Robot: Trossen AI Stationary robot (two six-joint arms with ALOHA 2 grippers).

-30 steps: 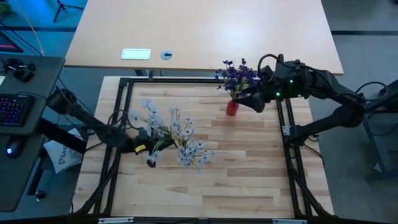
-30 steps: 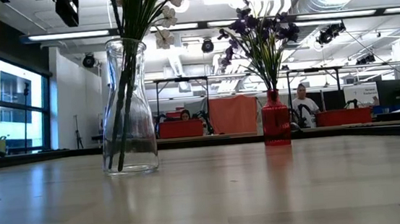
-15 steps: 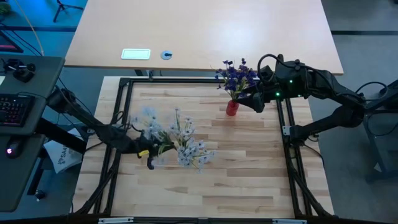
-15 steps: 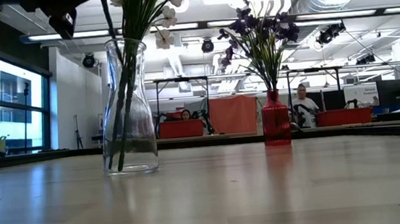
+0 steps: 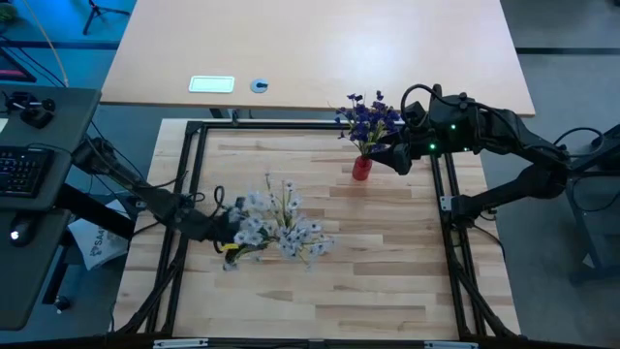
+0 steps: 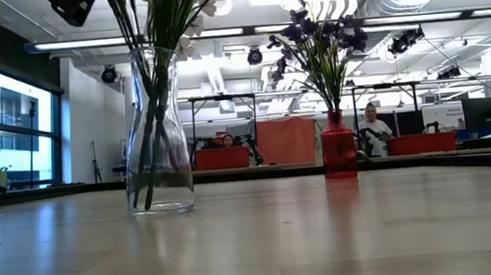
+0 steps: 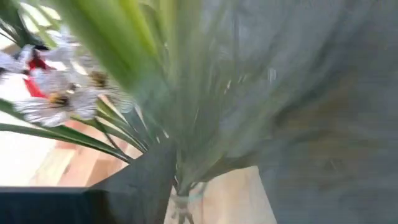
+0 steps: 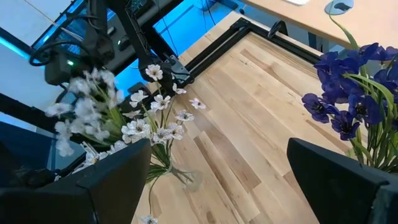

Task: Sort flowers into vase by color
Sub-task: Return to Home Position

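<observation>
Whereas one cluster of the white flowers [image 5: 281,228] stood apart at the rear left of the bunch a second ago, I now read it merged with the rest above the clear vase [image 6: 155,136]. The low view shows added green stems running down through the neck on the vase's left side. The left gripper [image 5: 221,229] has moved in with that cluster and sits at the bunch's left edge, close over the vase mouth. Its wrist view is filled with stems, and it is opening to let go of them. The right gripper [image 5: 387,155] waits just beside the red vase [image 5: 361,168], spread wide and holding nothing. The purple flowers [image 5: 366,118] stand in the red vase at the rear right; the white ones stand in the clear vase at left centre. I see no loose sprig on the table [image 5: 387,262], so I judge the sort complete, with only withdrawal of the left arm outstanding. Surface: pale wood planks inside a black frame [image 5: 291,125]. A second table [image 5: 320,48] lies behind it, and a keyboard [image 5: 24,170] sits at the far left. Room: open workshop with ceiling lights [image 6: 86,45], red bins [image 6: 220,157] and two people well beyond the table.
</observation>
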